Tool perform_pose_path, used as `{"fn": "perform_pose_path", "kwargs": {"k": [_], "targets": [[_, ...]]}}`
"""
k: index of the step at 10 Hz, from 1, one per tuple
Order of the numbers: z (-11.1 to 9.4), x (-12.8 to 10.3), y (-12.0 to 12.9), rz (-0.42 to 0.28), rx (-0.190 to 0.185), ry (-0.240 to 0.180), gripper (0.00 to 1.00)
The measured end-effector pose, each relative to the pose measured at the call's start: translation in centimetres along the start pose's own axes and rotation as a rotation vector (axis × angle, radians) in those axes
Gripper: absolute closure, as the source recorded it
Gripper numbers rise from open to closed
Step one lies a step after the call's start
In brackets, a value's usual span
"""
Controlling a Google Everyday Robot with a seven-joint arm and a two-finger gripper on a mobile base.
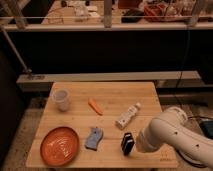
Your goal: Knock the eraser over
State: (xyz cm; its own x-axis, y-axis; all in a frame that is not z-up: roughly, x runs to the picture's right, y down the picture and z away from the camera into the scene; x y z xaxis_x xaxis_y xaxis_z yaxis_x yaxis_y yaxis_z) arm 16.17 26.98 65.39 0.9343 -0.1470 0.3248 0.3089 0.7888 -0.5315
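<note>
The eraser [127,143], a small black block with thin white stripes, stands upright near the front edge of the wooden table [107,92], right of centre. My white arm [170,134] reaches in from the right. Its end, with the gripper [140,145], is right beside the eraser's right side, low over the table. I cannot tell whether it touches the eraser.
A flat blue-grey object [93,138] lies left of the eraser. A white bottle [128,115] lies on its side behind it. An orange plate [60,145] is at the front left, a white cup [61,99] at the back left, and an orange carrot-like piece [95,106] mid-table.
</note>
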Motion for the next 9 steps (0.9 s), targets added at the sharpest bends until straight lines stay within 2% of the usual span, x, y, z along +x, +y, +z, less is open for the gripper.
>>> {"fn": "perform_pose_path", "kwargs": {"k": [3, 6, 9], "targets": [[0.2, -0.7, -0.7, 0.004, 0.004, -0.002, 0.90], [0.6, -3.5, -2.4, 0.002, 0.010, -0.009, 0.90], [0.6, -4.5, -3.2, 0.016, 0.014, -0.011, 0.90]]}}
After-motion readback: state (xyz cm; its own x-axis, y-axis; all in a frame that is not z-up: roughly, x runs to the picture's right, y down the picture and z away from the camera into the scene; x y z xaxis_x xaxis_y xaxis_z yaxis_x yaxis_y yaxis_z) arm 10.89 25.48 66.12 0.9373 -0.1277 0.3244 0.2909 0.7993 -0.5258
